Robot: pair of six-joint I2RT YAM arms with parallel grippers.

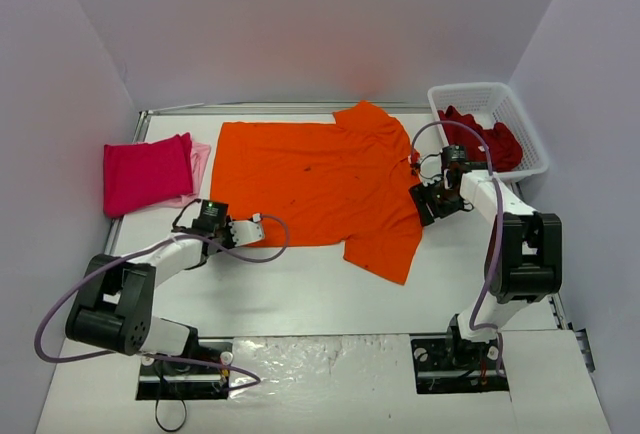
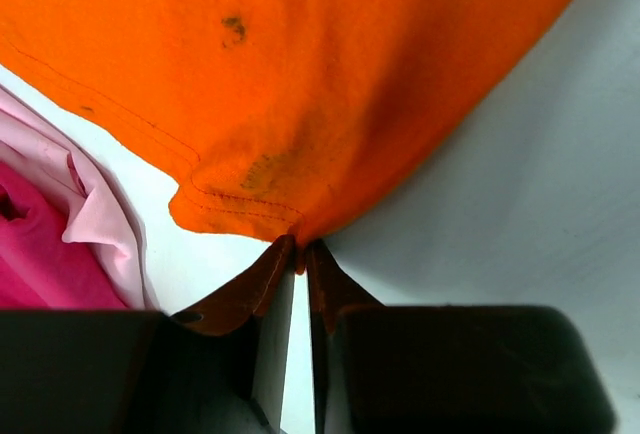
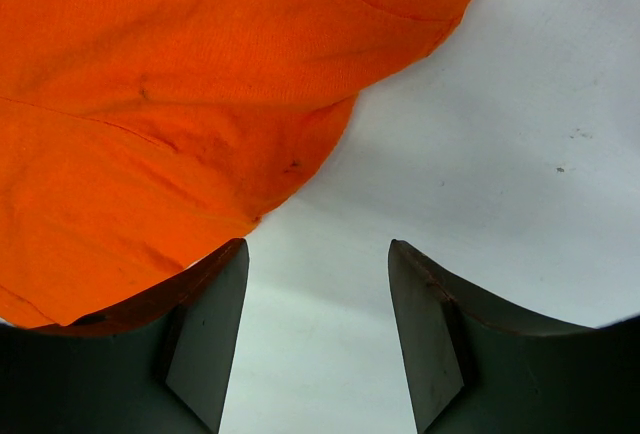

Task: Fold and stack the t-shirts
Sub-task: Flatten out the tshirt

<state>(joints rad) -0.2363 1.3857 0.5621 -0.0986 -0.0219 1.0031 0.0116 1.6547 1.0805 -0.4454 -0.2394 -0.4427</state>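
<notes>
The bright orange t-shirt (image 1: 320,179) lies spread flat in the middle of the table. My left gripper (image 1: 258,226) is shut on its near-left hem corner; in the left wrist view the jaws (image 2: 298,249) pinch the orange cloth (image 2: 300,84) at their tips. My right gripper (image 1: 425,199) is open and empty at the shirt's right edge; in the right wrist view (image 3: 318,249) the orange cloth (image 3: 180,104) lies beside and over the left finger. A folded magenta-pink t-shirt (image 1: 147,172) lies on a pale pink one (image 1: 200,159) at the left. Dark red t-shirts (image 1: 482,136) are in the basket.
The white lattice basket (image 1: 530,144) stands at the back right corner. The magenta-pink (image 2: 35,254) and pale pink (image 2: 100,224) shirts lie just left of my left gripper. Purple walls enclose the table on three sides.
</notes>
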